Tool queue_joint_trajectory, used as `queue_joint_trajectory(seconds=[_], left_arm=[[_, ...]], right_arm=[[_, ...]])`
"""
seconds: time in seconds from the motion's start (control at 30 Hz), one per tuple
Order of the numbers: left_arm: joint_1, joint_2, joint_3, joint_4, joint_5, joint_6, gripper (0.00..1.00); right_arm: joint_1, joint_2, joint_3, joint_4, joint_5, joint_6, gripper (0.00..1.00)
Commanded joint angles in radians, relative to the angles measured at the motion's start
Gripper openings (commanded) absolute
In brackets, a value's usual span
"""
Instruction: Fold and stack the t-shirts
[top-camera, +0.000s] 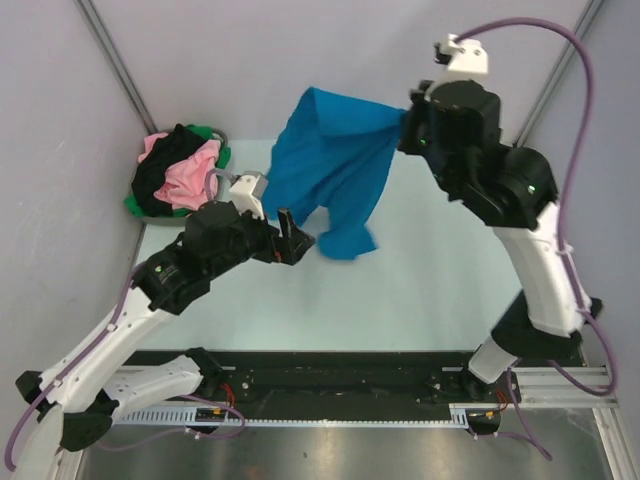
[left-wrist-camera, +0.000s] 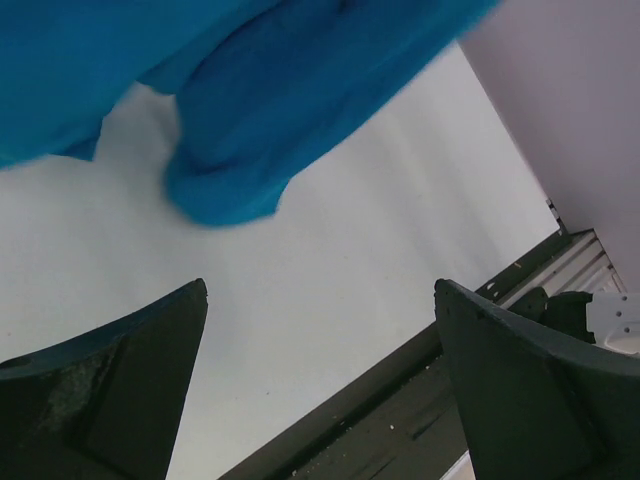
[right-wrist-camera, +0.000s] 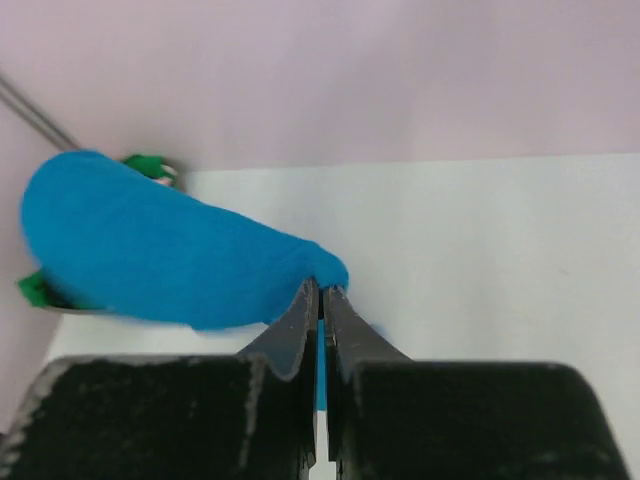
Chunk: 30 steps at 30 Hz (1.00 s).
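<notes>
Blue t-shirt (top-camera: 330, 165) hangs in the air over the far middle of the table (top-camera: 430, 290), a bit of cloth pinched in my right gripper (right-wrist-camera: 321, 292), jaws pressed together on it. I cannot tell if its low end touches the surface. My left gripper (top-camera: 290, 235) sits just beside that low end, fingers spread wide, holding nothing. Pink shirt (top-camera: 190, 180), black shirt (top-camera: 165, 168) and green shirt (top-camera: 212, 130) lie heaped at the far left corner.

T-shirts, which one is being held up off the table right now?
The blue t-shirt, pinched in the right end effector and hanging over the table; the pink, black and green ones lie heaped in the far left corner.
</notes>
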Motion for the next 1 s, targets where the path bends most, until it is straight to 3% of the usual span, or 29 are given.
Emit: queue_joint_trajectory(seconds=[0.0,0.2,0.47,0.6,0.63,0.73,0.83,0.97], left_arm=[[-0.004,-0.034,0.06,-0.076,-0.048,0.023,1.0],[-0.004,-0.028,0.04,-0.069,-0.056,0.022,1.0],[-0.004,0.015,-0.107,0.028,-0.024,-0.007,1.0],[-0.004,0.065,-0.148,0.071,0.016,-0.023,0.99],[-0.004,0.071,-0.16,0.077,0.018,-0.024,0.98],[-0.004,0.096,-0.185,0.106,0.004,-0.015,0.99],[-0.004,0.169,-0.184,0.103,-0.028,0.002,0.99],[-0.004,0.239,-0.19,0.102,-0.07,-0.016,0.99]], right_arm=[[-0.03,-0.167,-0.295,0.015,0.094,0.006,0.0],[-0.16,-0.231,-0.483,-0.016,0.093,0.107,0.0],[-0.394,-0.37,-1.074,0.099,0.019,0.227,0.0],[-0.451,-0.354,-1.147,0.067,0.069,0.295,0.0],[-0.454,-0.349,-1.147,0.06,0.077,0.305,0.08],[-0.446,-0.354,-1.147,0.09,0.002,0.283,0.8],[-0.357,-0.36,-1.147,0.141,-0.038,0.252,1.0],[-0.206,-0.296,-1.144,0.211,-0.14,0.229,1.0]])
